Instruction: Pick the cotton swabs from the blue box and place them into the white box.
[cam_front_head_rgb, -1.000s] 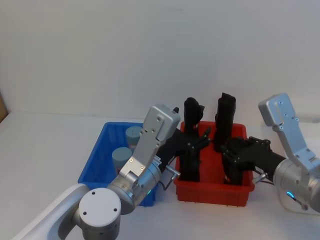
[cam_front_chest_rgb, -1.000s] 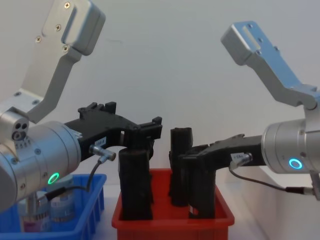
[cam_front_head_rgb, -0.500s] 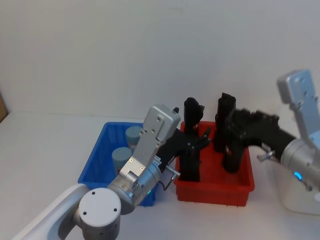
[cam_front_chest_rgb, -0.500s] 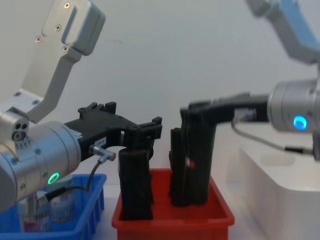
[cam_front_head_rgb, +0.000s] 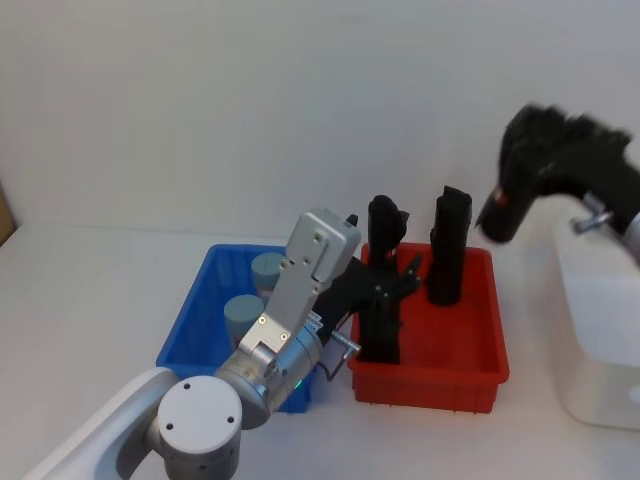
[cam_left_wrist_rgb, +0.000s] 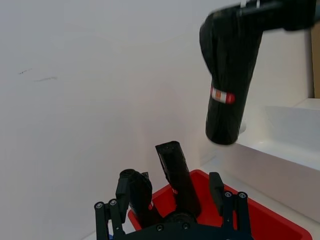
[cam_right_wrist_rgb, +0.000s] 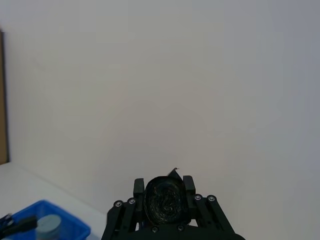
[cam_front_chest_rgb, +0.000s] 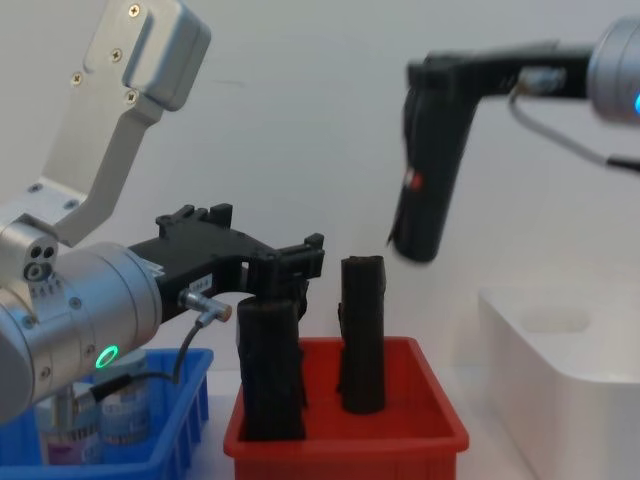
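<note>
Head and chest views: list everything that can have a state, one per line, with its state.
right gripper: shut on a black roll, held clear of the red bin
left gripper: open, over the red bin
two black rolls: upright in the red bin
cotton swab jars: upright, lids on, in the blue box
white box: open-topped

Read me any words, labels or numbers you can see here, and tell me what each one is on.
No text can be read.
Sticker on the left gripper: too small to read.
Label on the cotton swabs: print too blurred to read.
Red and white band on the black roll held by the right gripper: a stripe, no letters visible.
</note>
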